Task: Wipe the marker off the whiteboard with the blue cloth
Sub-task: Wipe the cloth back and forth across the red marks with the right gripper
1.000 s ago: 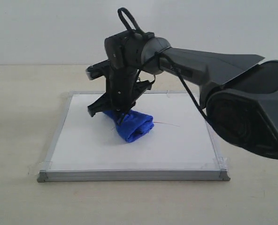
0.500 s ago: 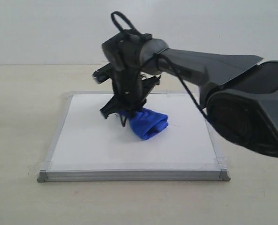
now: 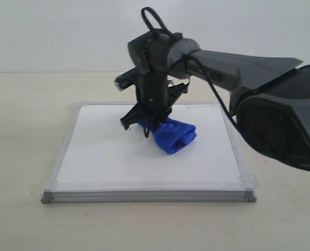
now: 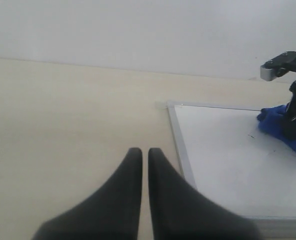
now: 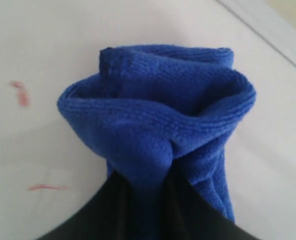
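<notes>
The whiteboard lies flat on the beige table, silver-framed, with tape at its corners. My right gripper is shut on the blue cloth, pressing the rolled bundle onto the board's far middle part. Close up, the blue cloth bulges out of the black fingers. Faint red marker remains as short smears beside the cloth, with another marker streak nearer the fingers. My left gripper hovers shut and empty over bare table, just off the whiteboard frame's edge.
The right arm's big dark body looms over the board's right side. Beige tabletop surrounds the board. A pale wall stands behind.
My right gripper has dragged the blue cloth to the right across the board's far part. The thin line that showed to the right of the cloth is no longer visible.
</notes>
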Controlling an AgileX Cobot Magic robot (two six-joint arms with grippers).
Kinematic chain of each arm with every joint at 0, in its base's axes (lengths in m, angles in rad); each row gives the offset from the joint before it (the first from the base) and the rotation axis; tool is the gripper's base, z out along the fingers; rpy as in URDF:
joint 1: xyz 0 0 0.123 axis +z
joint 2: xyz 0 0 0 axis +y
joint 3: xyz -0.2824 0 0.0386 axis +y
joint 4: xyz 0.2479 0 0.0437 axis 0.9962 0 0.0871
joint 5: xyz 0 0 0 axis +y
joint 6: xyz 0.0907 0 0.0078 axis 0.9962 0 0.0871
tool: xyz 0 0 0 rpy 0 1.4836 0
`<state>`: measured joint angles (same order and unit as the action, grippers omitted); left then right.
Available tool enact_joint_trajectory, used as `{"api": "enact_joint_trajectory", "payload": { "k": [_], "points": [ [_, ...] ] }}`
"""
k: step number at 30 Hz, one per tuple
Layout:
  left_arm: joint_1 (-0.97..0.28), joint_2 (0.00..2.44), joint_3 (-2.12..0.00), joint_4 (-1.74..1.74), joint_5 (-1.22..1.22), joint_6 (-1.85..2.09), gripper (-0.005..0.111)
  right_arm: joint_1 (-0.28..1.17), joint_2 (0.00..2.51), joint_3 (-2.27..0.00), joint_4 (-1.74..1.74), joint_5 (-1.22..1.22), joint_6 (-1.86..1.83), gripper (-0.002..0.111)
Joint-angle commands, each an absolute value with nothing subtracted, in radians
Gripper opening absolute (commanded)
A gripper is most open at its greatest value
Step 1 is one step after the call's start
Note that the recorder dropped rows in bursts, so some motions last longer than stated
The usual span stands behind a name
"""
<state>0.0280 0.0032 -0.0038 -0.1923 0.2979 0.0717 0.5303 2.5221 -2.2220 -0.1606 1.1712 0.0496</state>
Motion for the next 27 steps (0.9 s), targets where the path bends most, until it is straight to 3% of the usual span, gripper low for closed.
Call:
{"api": "enact_joint_trajectory", "payload": {
  "k": [1, 11, 15, 23, 27],
  "points": [
    [0.03, 0.0, 0.0, -0.197, 0.295, 0.074, 0.004, 0.627, 2.559, -2.206, -0.021, 1.006, 0.018, 0.0],
    [0.03, 0.0, 0.0, -0.197, 0.295, 0.074, 0.004, 0.517, 2.57, -2.206, -0.113, 1.033, 0.274, 0.0],
    [0.03, 0.0, 0.0, -0.197, 0.295, 0.074, 0.004, 0.475, 2.57, -2.206, 0.01, 1.01, 0.282, 0.0],
    [0.03, 0.0, 0.0, -0.197, 0.295, 0.074, 0.004, 0.57, 2.572, -2.206, 0.115, 0.9, -0.061, 0.0],
    [0.03, 0.0, 0.0, -0.197, 0.295, 0.074, 0.004, 0.569, 2.572, -2.206, -0.169, 0.955, 0.204, 0.0]
  ]
}}
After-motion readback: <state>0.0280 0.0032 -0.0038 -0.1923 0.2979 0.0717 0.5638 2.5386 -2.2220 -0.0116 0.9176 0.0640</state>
